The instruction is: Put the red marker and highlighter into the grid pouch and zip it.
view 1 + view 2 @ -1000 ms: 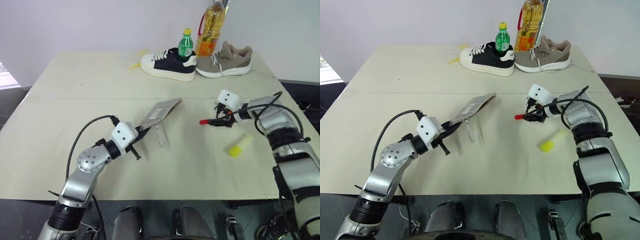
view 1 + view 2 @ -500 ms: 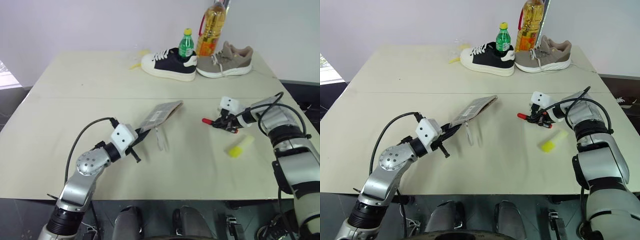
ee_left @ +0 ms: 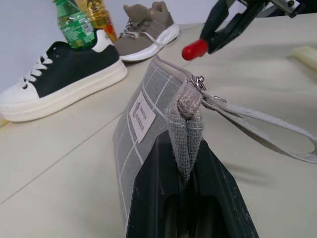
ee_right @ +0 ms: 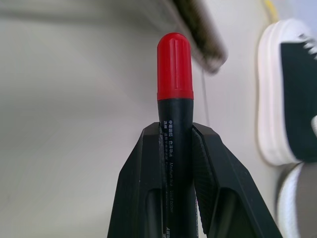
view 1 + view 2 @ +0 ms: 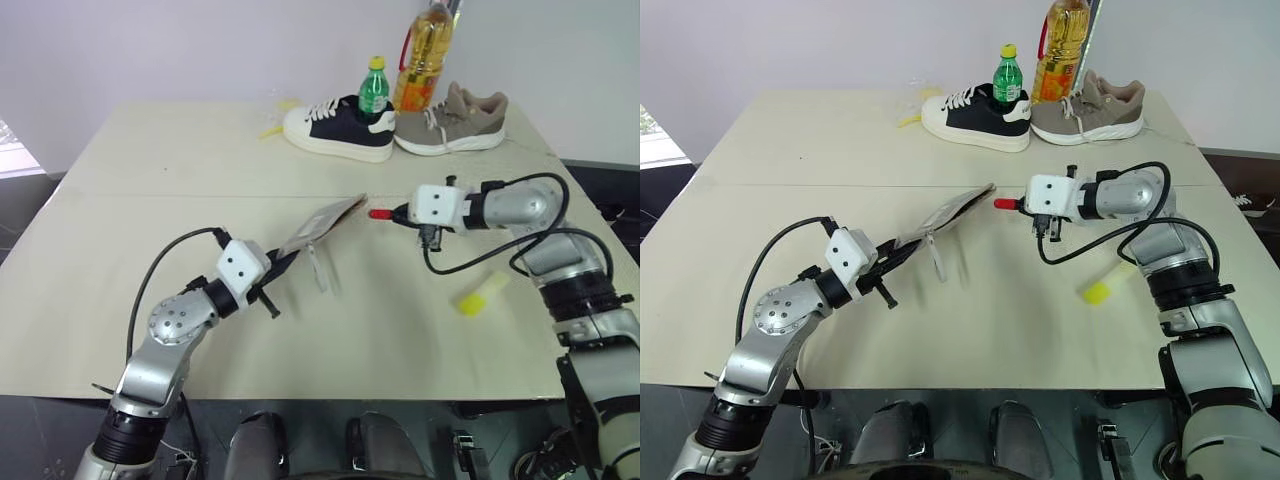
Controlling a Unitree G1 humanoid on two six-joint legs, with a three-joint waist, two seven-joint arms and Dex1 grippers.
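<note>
Right hand [image 5: 403, 213] holds red marker [image 5: 381, 213] beside grid pouch [image 5: 320, 222].

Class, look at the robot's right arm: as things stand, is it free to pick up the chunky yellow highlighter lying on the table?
Probably not yet. The right gripper is shut on the red-capped black marker, held off the table near the grey grid-patterned fabric pouch. The yellow highlighter lies unobstructed beside that arm.

Two shoes [image 5: 335, 130], two bottles [image 5: 373, 88], one pouch [image 5: 320, 224].
</note>
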